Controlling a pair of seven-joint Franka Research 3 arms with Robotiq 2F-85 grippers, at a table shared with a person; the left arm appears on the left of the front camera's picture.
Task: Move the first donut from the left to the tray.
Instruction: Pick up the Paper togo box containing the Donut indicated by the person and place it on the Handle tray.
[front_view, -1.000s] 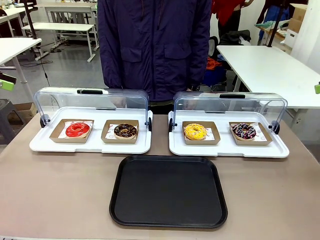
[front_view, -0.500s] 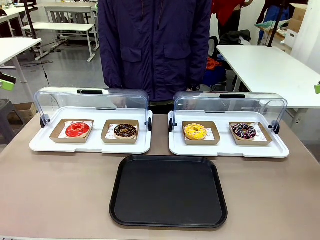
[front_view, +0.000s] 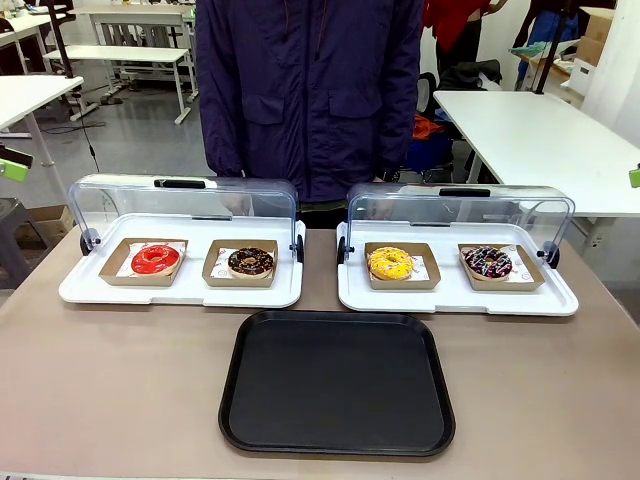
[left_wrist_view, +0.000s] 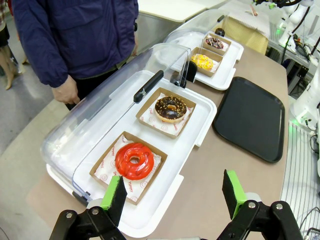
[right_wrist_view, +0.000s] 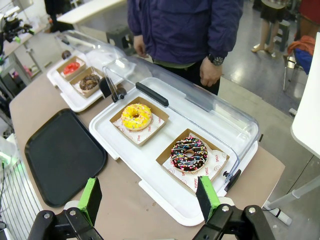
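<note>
L gripper (left_wrist_view: 174, 194) is spread wide, empty. The glossy red-glazed ring donut (left_wrist_view: 134, 160), in its small brown cardboard tray (left_wrist_view: 106, 154), sits just ahead, lower centre-left of L wrist frame. It's a ring, so no long axis or heading. The large flat black plastic tray (left_wrist_view: 250, 117) lies centre right. R gripper (right_wrist_view: 149, 192) is spread too, donut far upper left, so L arm's nearer, I reckon.

Red print on the white paper (right_wrist_view: 216, 161) under the sprinkled donut (right_wrist_view: 189, 154) seems to read "SMILE".
</note>
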